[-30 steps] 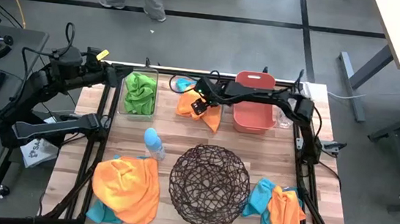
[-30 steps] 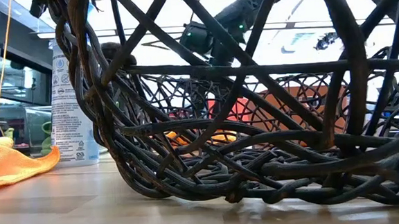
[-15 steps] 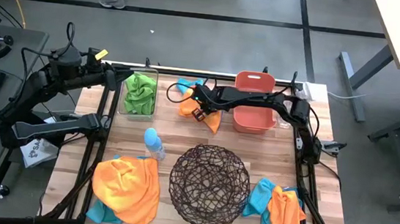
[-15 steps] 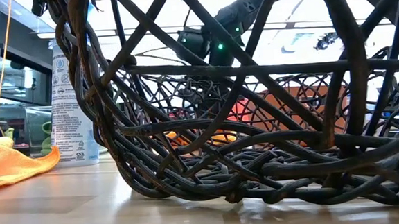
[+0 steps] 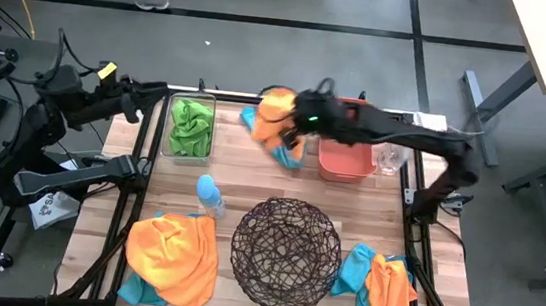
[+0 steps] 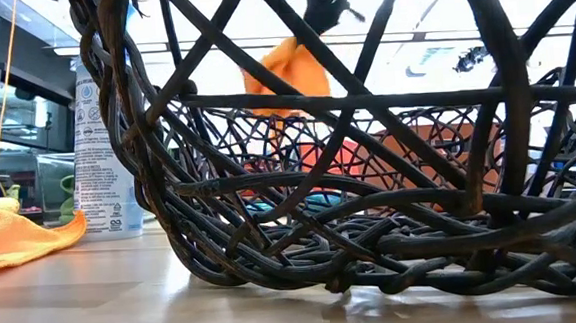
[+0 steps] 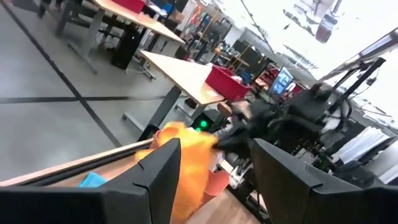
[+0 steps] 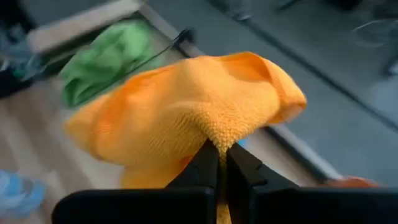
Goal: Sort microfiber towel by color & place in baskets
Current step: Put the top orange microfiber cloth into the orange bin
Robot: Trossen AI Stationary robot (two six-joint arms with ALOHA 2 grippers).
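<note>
My right gripper is shut on an orange towel, which hangs above the table's far middle and shows in the low view as the orange towel. A blue towel lies under it. Green towels fill the clear bin. The salmon basket stands to the right of the held towel, and the round wire basket sits near the front. My left gripper is open and holds nothing, off the table's far left corner. My right gripper pinches a bunched fold of the orange towel between its two fingertips. The fingers reach in from the table's right side, slanting down. The towel drapes slack around the pinch and hangs above the table.
A blue-capped bottle stands left of the wire basket. An orange towel over a blue one lies at the near left. A blue and an orange towel lie at the near right. A clear cup stands beside the salmon basket.
My right gripper has shut on the orange towel and risen, drawing it up off the table and a little toward the far edge; the blue towel beneath now shows. My left arm has barely moved.
</note>
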